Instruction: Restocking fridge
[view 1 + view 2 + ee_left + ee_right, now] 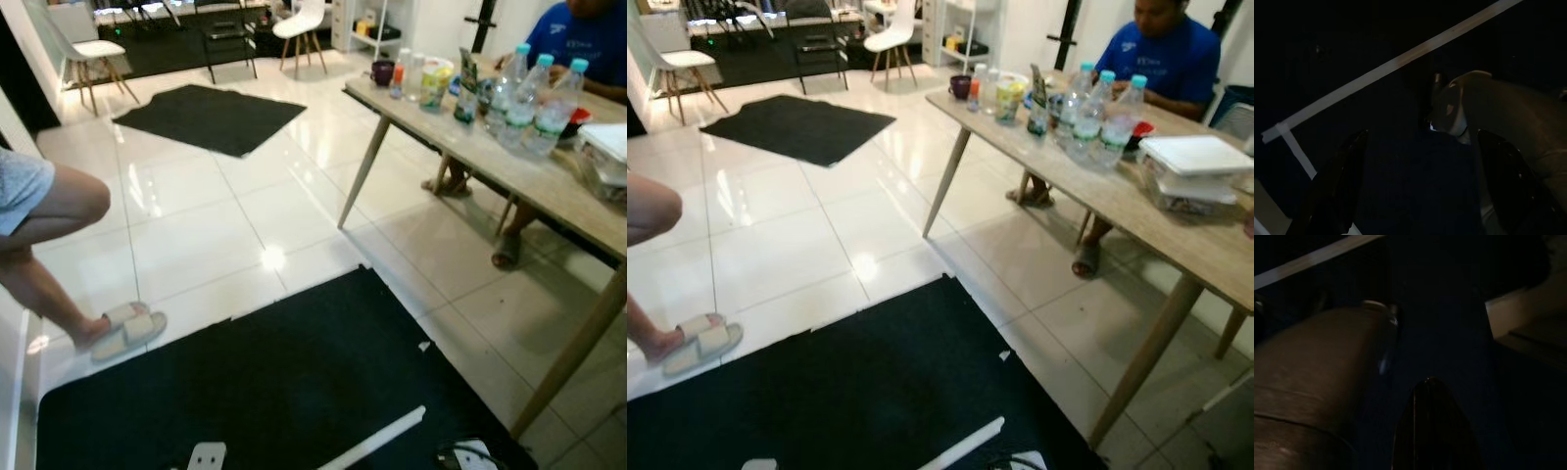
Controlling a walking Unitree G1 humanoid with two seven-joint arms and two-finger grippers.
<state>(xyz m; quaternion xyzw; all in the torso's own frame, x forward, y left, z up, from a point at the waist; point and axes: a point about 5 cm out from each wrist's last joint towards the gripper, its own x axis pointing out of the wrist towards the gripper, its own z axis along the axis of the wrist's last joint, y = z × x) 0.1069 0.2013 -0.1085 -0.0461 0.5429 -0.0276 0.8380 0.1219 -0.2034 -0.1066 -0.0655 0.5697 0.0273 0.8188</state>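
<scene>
The black mat (294, 392) lies underfoot; water bottles (534, 98) cluster at the table's (549, 186) far edge, ahead-right, nearer the right arm. Left gripper (1420, 186) hangs released; right gripper's (1432, 426) state I cannot tell.

Three water bottles (1104, 113) with blue caps stand together on one wooden table (1176, 230). Two black floor mats (211, 117) lie on the white tiles, and two white chairs (299, 29) stand at the far end. Two people: one seated at the table (1166, 54), one bare leg (54, 255) in a slipper.

Seated person (1164, 54) cut off above; bottle (516, 83) labels too small.
</scene>
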